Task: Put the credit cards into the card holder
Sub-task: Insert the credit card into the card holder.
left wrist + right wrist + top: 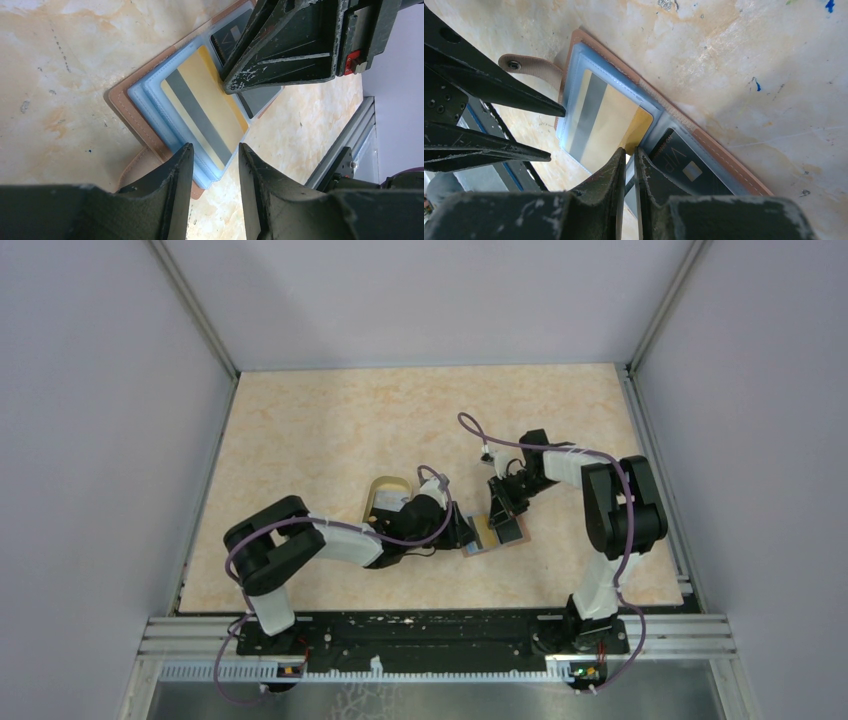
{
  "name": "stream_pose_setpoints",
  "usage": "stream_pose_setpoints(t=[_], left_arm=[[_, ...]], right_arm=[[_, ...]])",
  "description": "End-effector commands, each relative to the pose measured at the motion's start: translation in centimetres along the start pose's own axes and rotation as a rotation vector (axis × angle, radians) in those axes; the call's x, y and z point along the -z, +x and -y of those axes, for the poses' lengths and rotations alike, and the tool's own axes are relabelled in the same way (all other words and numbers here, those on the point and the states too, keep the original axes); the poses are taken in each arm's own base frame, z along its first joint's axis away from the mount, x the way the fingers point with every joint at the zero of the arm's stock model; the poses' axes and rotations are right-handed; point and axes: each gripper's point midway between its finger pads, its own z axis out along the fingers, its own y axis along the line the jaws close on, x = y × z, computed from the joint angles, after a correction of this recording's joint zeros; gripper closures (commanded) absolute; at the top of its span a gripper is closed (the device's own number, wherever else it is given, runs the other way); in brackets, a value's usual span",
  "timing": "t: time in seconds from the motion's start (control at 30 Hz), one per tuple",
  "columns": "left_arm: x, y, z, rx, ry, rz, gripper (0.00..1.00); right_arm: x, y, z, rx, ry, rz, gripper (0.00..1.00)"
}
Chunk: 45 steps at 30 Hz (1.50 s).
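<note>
the card holder (pixel 120 95) looks to me like matt reddish-brown leather, stitched along its rim. its tab (pixel 536 67) is the same stuff, with a small metal snap (pixel 514 64). inside the card holder, the pale blue sleeves (pixel 150 92) are glossy see-through plastic. the yellow card (pixel 207 100) in them is smooth plastic with a dull grey stripe, and the black card (pixel 679 160) beside it has a slight sheen. the table (pixel 55 60) under the card holder is smooth, marbled beige and faintly speckled. the left gripper (pixel 215 150) and right gripper (pixel 630 152) above the card holder are matt black, scuffed pale.
</note>
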Motion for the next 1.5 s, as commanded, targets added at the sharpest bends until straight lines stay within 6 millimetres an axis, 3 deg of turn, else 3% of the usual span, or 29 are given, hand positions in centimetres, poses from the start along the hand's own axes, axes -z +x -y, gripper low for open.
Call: stream_pose_setpoints(t=[0.0, 1.47], left_arm=[[-0.5, -0.4, 0.9, 0.005, 0.024, 0.014, 0.55], [0.1, -1.3, 2.5, 0.045, 0.117, 0.068, 0.47]], right_arm=[[-1.1, 1.0, 0.5, 0.013, 0.002, -0.048, 0.87], [-1.0, 0.8, -0.1, 0.019, -0.031, -0.042, 0.86]])
